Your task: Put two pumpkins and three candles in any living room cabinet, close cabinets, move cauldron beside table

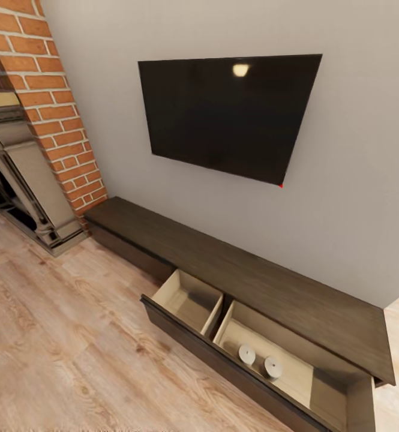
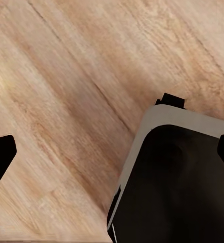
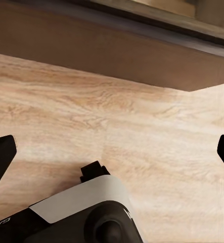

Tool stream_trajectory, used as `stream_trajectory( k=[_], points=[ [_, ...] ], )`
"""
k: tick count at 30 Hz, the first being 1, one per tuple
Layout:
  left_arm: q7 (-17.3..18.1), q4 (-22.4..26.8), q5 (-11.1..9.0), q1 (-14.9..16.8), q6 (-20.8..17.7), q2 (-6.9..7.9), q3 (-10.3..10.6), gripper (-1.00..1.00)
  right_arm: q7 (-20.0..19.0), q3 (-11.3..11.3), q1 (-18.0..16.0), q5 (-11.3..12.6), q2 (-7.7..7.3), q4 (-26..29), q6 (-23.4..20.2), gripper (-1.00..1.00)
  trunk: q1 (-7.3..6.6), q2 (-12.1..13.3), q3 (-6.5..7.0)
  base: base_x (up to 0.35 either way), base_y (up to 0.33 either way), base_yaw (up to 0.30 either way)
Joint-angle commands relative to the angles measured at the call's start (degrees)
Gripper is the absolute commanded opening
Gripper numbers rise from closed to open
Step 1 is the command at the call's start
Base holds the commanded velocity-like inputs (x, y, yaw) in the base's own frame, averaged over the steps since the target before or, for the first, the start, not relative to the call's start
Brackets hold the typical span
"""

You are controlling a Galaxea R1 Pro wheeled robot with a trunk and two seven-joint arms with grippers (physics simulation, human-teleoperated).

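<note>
Two small stubby pale grey-white candles (image 1: 247, 354) (image 1: 273, 366) stand side by side, just apart, on the beige floor of the pulled-out drawer (image 1: 295, 372) of the long low dark brown wooden cabinet (image 1: 271, 288). They sit in the drawer's wider compartment, near its dark front panel; the smaller compartment (image 1: 190, 300) next to it, across a beige divider, has nothing in it. The drawer juts out over the pale wood-plank floor (image 1: 61, 336), and its front edge cuts diagonally across the lower part of the head view. The rest of the floor before the cabinet lies open as far as the red brick fireplace column (image 1: 55, 102) and its grey metal hearth surround (image 1: 25, 180), which touches the cabinet's far end. Above the cabinet a flat black television screen (image 1: 229, 114) hangs on the plain grey wall (image 1: 355, 180).

The left gripper (image 2: 112, 152) shows its two dark fingertips at opposite edges of the wrist view, spread wide, nothing between them, above floorboards and part of the robot's own grey-and-black base (image 2: 177, 182). The right gripper (image 3: 112, 152) is likewise spread wide and holds nothing, over the floor close to a dark brown front of the cabinet (image 3: 112, 50).
</note>
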State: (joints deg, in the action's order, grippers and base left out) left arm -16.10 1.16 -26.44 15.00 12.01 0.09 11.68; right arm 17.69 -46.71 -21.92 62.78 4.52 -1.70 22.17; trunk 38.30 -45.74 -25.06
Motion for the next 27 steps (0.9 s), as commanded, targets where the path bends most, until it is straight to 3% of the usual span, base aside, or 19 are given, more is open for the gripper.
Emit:
stream_trajectory(
  k=[1, 27],
  points=[
    [-0.16, -0.01, -0.46, 0.03, 0.12, 0.00, 0.47, 1.00, 0.06, -0.46, -0.05, 0.34, 0.05, -0.15, 0.16, 1.00, 0.01, -0.04, -0.06, 0.000, 0.000, 0.291],
    [-0.16, -0.01, -0.46, 0.03, 0.12, 0.00, 0.47, 1.00, 0.06, -0.49, -0.05, -0.12, 0.06, -0.24, 0.25, 1.00, 0.01, -0.04, 0.41, 0.000, 0.000, 0.288]
  ],
)
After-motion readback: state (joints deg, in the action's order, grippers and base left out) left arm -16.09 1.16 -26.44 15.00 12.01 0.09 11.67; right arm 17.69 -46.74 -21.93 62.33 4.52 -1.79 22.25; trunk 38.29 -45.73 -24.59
